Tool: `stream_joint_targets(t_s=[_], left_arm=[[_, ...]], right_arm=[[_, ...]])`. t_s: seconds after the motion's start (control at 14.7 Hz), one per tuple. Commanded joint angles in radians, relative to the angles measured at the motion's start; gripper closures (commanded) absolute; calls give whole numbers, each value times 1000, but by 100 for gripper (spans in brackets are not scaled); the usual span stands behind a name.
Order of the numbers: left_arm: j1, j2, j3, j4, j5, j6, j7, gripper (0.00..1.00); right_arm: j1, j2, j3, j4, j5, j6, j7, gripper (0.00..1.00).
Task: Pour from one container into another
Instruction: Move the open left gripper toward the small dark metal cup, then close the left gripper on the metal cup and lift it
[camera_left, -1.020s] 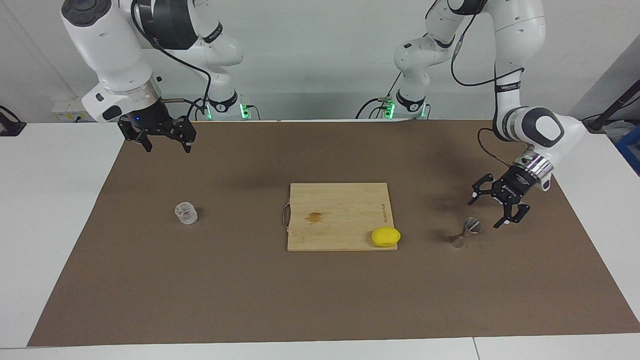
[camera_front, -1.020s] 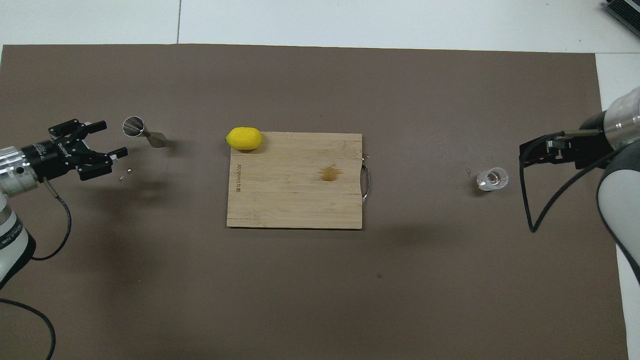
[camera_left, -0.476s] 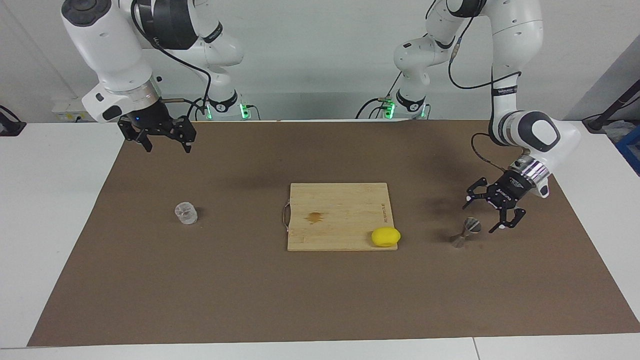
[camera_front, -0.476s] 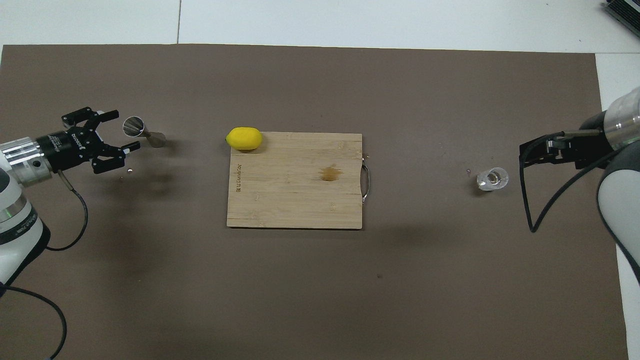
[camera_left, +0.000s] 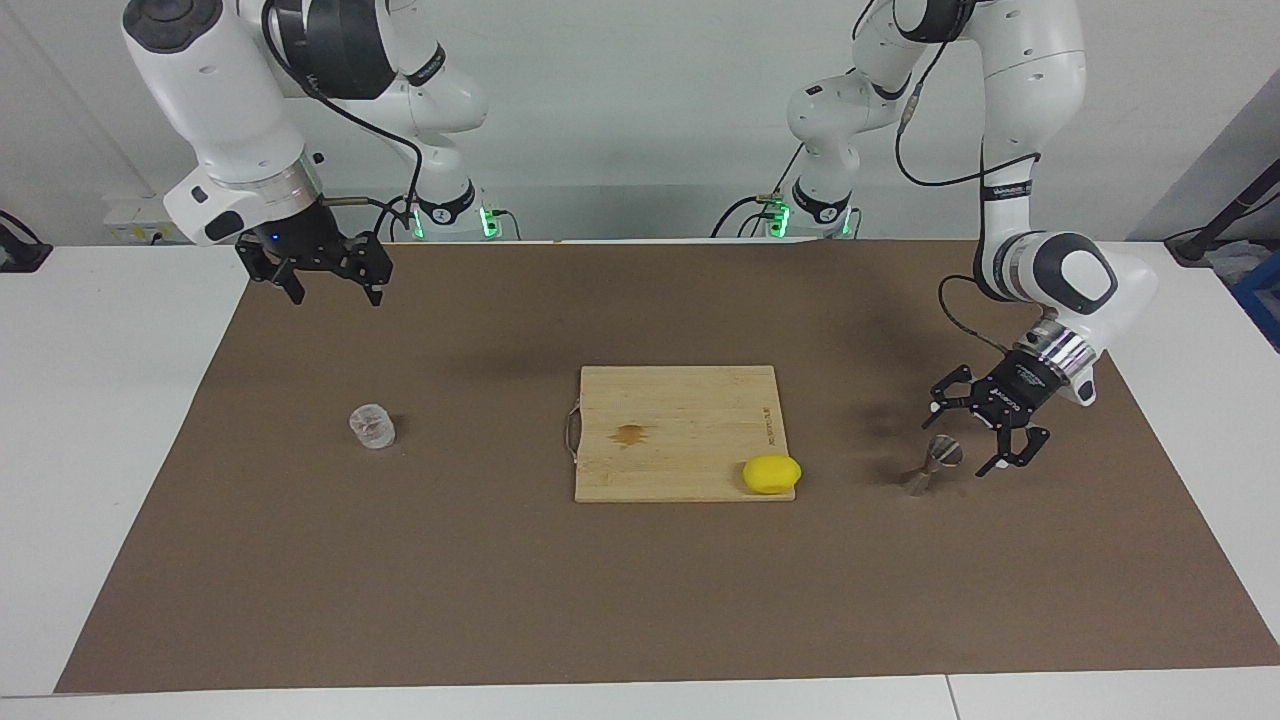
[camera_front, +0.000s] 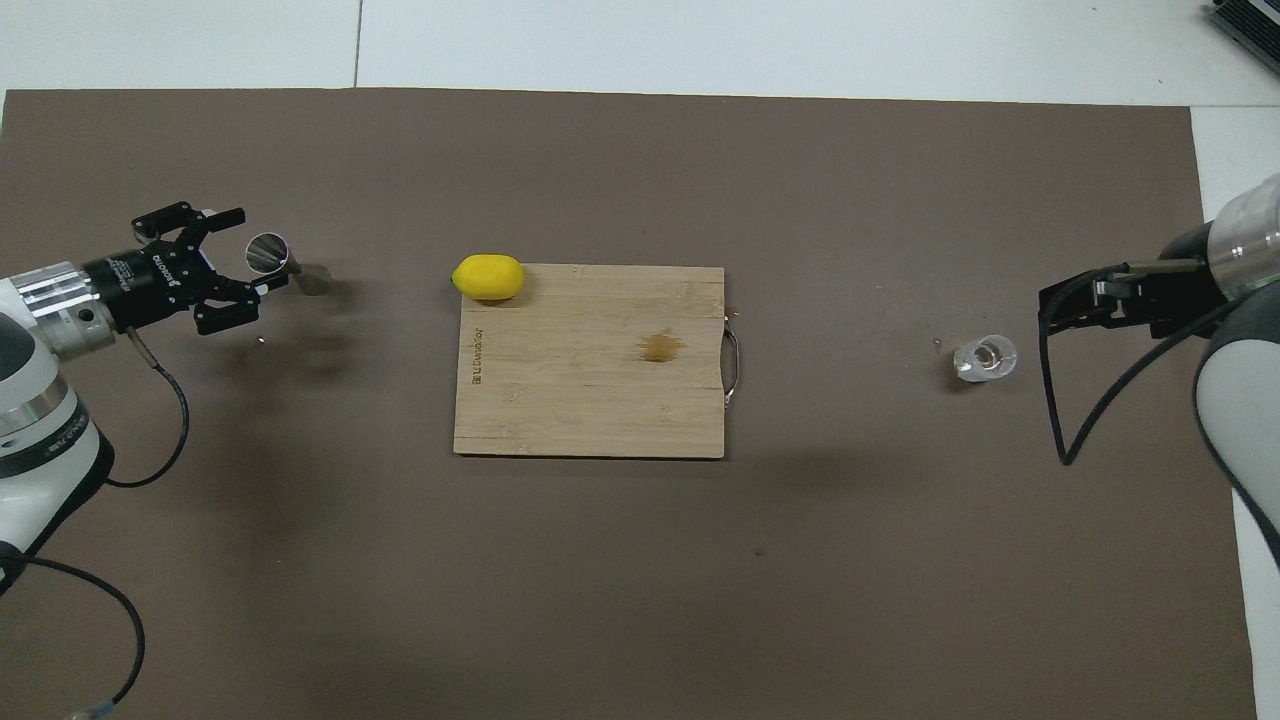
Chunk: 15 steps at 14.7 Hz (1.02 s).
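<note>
The steel hourglass jigger (camera_left: 931, 465) stands on the brown mat toward the left arm's end; it also shows in the overhead view (camera_front: 270, 254). My left gripper (camera_left: 961, 438) is open, low, with one finger on each side of the jigger's upper cup, apart from it; it also shows in the overhead view (camera_front: 250, 252). The clear ribbed glass tumbler (camera_left: 372, 427) stands alone toward the right arm's end, and shows in the overhead view (camera_front: 985, 358). My right gripper (camera_left: 337, 296) is open and empty, raised over the mat, waiting; the overhead view (camera_front: 1062, 300) shows it beside the glass.
A wooden cutting board (camera_left: 680, 410) with a dark stain and a metal handle lies mid-mat (camera_front: 590, 400). A yellow lemon (camera_left: 771, 473) (camera_front: 488, 277) sits on the board's corner nearest the jigger. White table surrounds the mat (camera_left: 640, 600).
My left gripper has moved toward the jigger; its open fingers now flank the jigger's upper cup. The right arm, glass, lemon and board have not moved.
</note>
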Motion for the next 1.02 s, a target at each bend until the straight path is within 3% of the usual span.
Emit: stream_joint_targets(t_s=[0.0,0.27,0.48,0.54,0.61,0.68,0.95], left_arm=[[-13,17,8,14,-26,23,19,8],[-12,17,8,11,-27,25,19,18],[-13,17,8,10,-30,28,19,36],[-13,17,8,10,-30,28,19,53],[-13,15,8,10,-35,26,19,84],[-12,15,8,10,-33,26,19,100],[-2,12,8,14,-21,3,16,100]], right_arm=[[-10,-20,7,-21,8,7,18,0],[-11,-19,7,-21,8,7,18,0],[-12,-20,7,-20,8,7,18,0],[-11,-19,7,-21,8,7,18,0],[-10,-20,7,-21,8,7,18,0],[-10,-20,7,-21,8,7,18,0],[-10,-20,7,-21,8,7,18,0]])
